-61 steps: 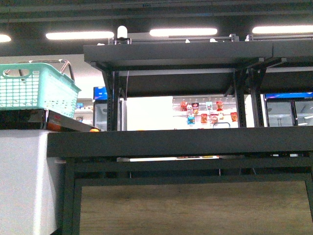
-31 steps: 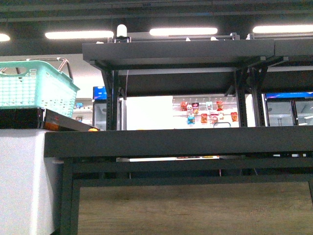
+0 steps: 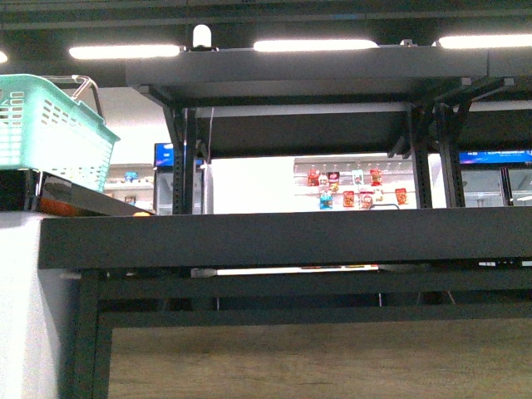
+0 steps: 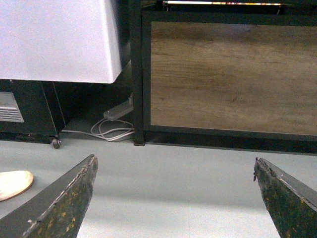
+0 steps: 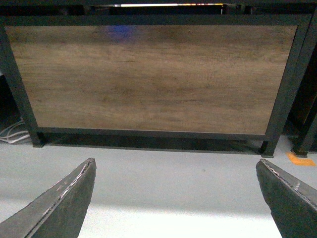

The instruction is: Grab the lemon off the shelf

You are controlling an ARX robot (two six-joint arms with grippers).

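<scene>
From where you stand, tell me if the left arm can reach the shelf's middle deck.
Probably not yet: the left gripper hangs open near the floor, facing the wood panel under the shelf. Nothing seems in the way, but it must rise.

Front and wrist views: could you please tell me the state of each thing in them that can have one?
left end effector, open, holding nothing.
right end effector, open, holding nothing.
shelf, upright; deck tops hidden from this low angle.
green basket, upright; contents hidden.
ceiling lights, on.
cable, loosely coiled on the floor.
</scene>
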